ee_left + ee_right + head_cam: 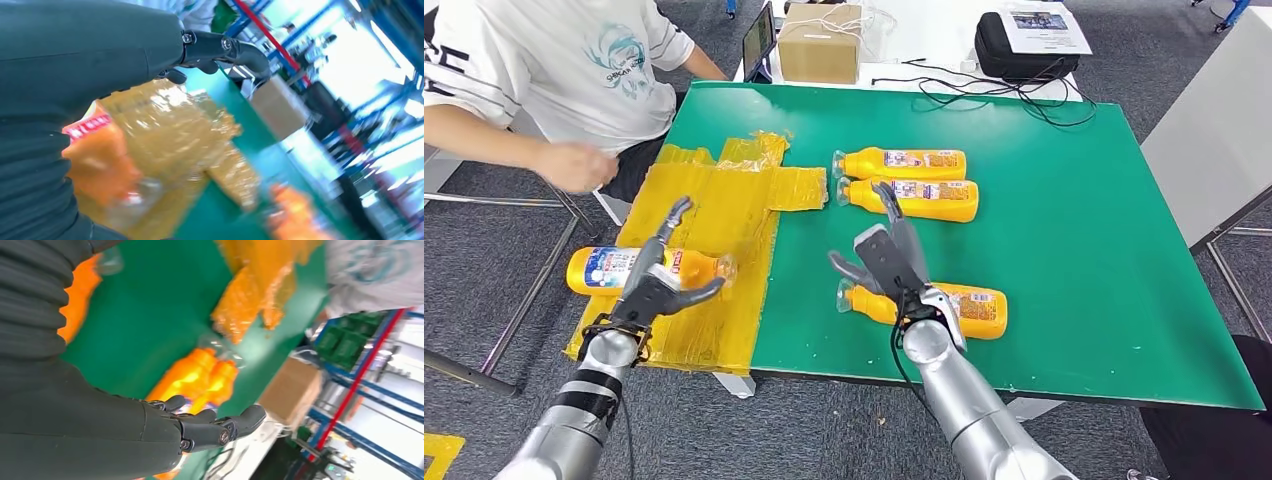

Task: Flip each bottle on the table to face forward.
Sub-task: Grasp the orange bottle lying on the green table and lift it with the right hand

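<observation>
On the green table [1064, 260] four orange bottles lay on their sides three with their caps pointing left and the left one with its cap pointing right. Two of them, the far bottle [902, 162] and the second bottle [912, 198], lay side by side and touching near the table's middle. A third, the near bottle [969, 308], lay close to the near edge, partly hidden behind the right hand [886, 255], which hovered above it with its fingers [220, 430] spread and nothing between them. At the left, a patch of crinkled yellow tape [724, 200] covered the table's left end, and the left bottle [604, 270] lay across its left edge with a blue-and-white label showing. The left hand [659, 280] hung over that bottle, fingers spread apart; whether it touched the bottle could not be told. A person in a white shirt [554, 60] sat at the far left, one hand [574, 165] blurred just beside the table. Beyond the far edge stood a cardboard box [820, 42] and a black case [1024, 45], with cables [984, 95] trailing onto the green surface.
</observation>
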### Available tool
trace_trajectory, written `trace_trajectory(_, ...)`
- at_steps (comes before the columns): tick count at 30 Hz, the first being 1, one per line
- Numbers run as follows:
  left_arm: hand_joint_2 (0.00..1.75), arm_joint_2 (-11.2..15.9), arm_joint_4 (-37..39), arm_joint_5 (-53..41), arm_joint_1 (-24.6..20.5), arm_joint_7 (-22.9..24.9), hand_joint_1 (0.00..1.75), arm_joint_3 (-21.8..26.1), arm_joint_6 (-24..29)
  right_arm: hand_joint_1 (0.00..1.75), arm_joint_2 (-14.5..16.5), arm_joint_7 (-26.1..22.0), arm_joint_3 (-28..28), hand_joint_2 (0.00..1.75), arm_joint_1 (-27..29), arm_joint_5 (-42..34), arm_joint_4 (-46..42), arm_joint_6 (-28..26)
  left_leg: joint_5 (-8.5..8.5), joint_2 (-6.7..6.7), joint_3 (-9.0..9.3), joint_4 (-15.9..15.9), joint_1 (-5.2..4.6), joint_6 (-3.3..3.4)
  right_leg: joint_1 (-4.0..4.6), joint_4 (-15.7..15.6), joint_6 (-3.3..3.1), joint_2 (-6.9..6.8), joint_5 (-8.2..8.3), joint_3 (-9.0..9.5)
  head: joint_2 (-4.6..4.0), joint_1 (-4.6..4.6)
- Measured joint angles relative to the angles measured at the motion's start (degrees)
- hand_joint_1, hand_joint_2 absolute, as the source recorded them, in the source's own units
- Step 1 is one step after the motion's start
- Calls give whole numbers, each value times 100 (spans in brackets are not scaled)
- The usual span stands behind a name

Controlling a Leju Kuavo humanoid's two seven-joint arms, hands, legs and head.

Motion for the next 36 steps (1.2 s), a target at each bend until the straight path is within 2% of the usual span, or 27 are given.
trace_trajectory(6, 175, -583, -527, 1281, 239, 561, 0, 453, -674, 0, -119, 531, 4, 175, 311, 892, 77, -216, 0, 0, -1, 0, -1, 0, 0, 0, 1, 0, 1, 1, 0, -1)
trace_trajectory(12, 175, -856, -572, 1781, 338, 800, 0, 479, -910, 0, -251, 1012, 43, 175, 573, 1729, 120, -447, 0, -2, -1, 0, -1, 0, 0, 0, 0, 0, 0, 0, 0, -2)
trace_trajectory(25, 175, -961, -576, 2149, 352, 1011, 0, 469, -990, 0, -560, 1825, 39, 175, 638, 2787, 251, -534, 0, -2, -1, 0, -1, 1, 0, 1, 1, 0, 1, 2, 0, -2)
trace_trajectory(36, 175, -958, -579, 2155, 354, 1031, 0, 471, -981, 0, -657, 2042, 40, 175, 594, 3054, 387, -511, 0, -2, -1, 0, -1, 1, 0, 1, 1, 0, 1, 2, 0, -2)
